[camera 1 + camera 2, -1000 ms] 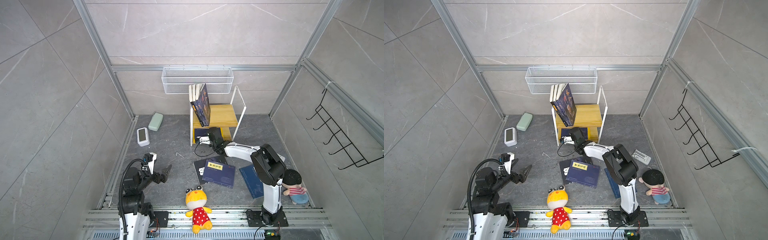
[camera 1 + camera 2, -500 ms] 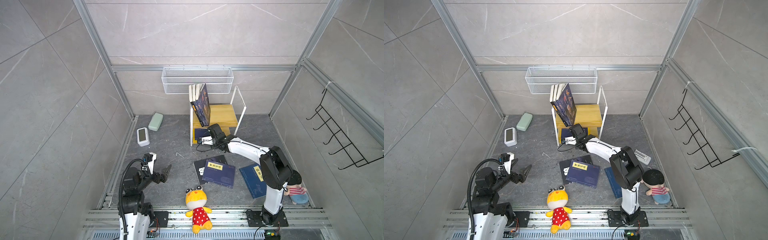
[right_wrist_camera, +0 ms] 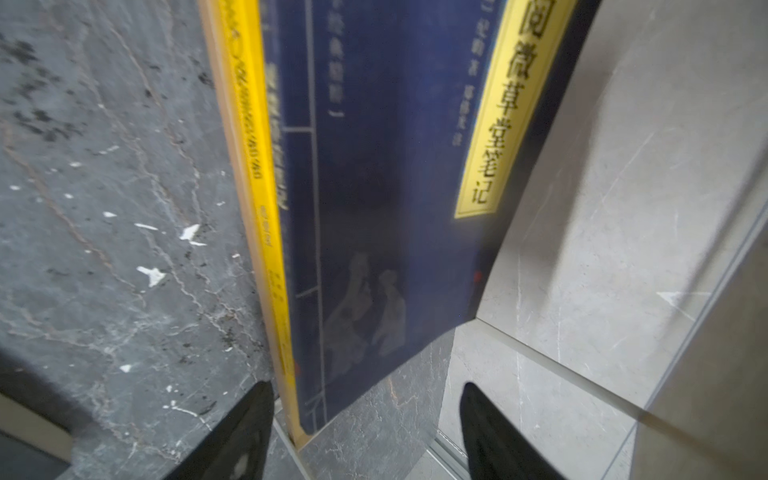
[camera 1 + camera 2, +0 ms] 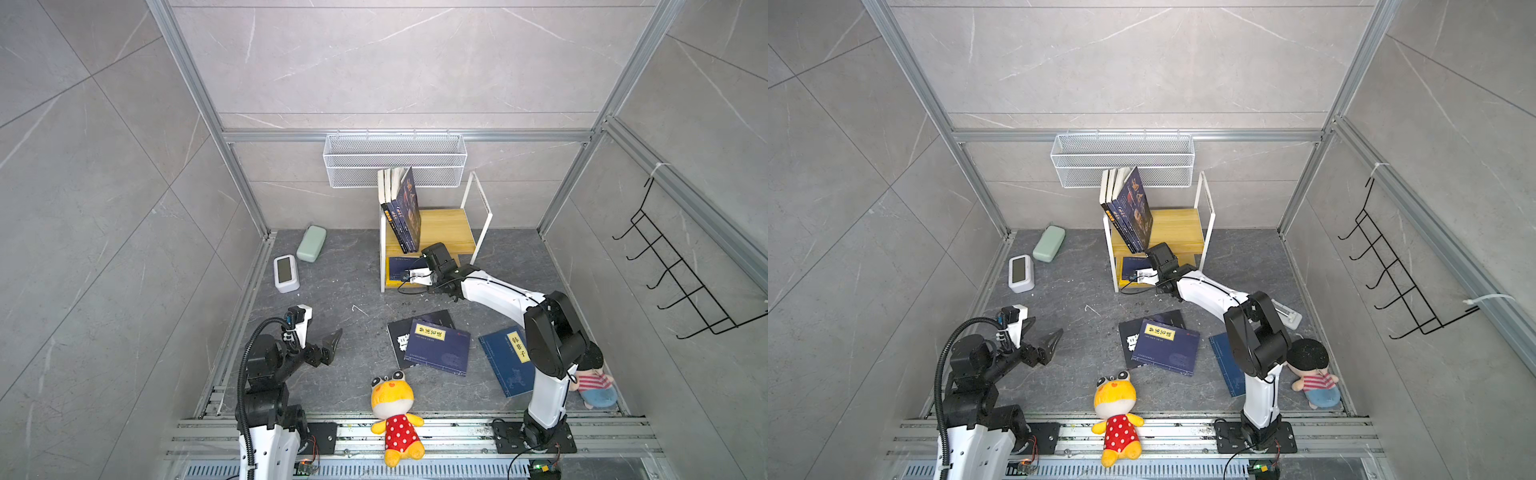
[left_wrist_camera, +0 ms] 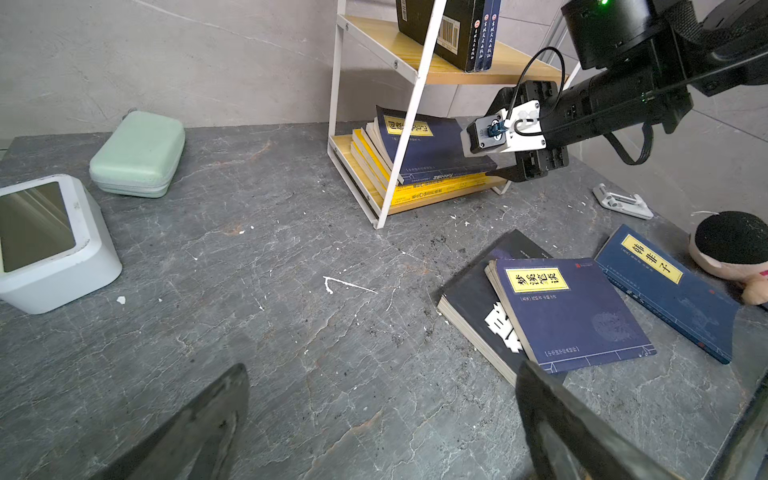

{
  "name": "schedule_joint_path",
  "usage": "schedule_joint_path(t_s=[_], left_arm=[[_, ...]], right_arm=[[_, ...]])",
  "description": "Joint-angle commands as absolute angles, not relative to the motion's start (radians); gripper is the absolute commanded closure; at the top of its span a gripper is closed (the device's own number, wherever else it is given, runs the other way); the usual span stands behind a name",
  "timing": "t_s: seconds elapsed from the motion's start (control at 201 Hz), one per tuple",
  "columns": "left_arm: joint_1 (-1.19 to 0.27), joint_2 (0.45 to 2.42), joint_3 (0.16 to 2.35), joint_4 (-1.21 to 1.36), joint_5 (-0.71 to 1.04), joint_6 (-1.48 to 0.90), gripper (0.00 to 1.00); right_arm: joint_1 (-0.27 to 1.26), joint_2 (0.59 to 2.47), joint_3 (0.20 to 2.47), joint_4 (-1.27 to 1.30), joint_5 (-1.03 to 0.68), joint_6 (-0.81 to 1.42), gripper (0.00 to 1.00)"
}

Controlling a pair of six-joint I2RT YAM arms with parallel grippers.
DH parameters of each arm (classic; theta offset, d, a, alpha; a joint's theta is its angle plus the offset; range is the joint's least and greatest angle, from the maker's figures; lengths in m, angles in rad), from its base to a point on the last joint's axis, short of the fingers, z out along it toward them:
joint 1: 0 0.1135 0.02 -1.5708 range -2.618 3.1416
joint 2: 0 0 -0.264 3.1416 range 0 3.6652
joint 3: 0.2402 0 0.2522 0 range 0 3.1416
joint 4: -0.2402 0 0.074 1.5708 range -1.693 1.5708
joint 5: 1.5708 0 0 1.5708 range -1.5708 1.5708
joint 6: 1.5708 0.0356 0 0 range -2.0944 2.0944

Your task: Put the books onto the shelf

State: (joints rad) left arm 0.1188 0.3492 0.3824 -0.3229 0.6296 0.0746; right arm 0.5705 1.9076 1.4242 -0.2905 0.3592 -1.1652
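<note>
Books (image 4: 405, 212) lean at the left end of the upper board of the shelf (image 4: 444, 226), and on its lower board a navy book (image 5: 432, 145) lies on yellow books (image 5: 436, 189). The right gripper (image 3: 365, 388) is at a corner of this stack, fingers spread and pinching nothing, while the left gripper (image 5: 382, 368) hangs spread wide over the floor (image 5: 291, 270) toward its left edge. Three more lie flat toward the floor's front edge: a second navy book (image 4: 438, 347) over a black book (image 4: 399, 338), a third navy book (image 4: 509, 361) beside them.
</note>
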Motion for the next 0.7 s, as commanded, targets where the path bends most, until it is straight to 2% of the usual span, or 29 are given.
schedule_joint_path(t_s=[0.0, 0.493, 0.692], left_arm=[[0.126, 0.356, 0.39, -0.318, 0.641, 0.068, 0.0], [0.125, 0.356, 0.389, -0.318, 0.64, 0.071, 0.0], [0.127, 0.354, 0.39, -0.318, 0.64, 0.068, 0.0]], right_arm=[[0.572, 1.939, 1.473, -0.314, 0.36, -1.118, 0.32], [0.571, 1.964, 1.472, -0.263, 0.367, -1.127, 0.35], [0.571, 1.973, 1.486, -0.274, 0.371, -1.113, 0.41]])
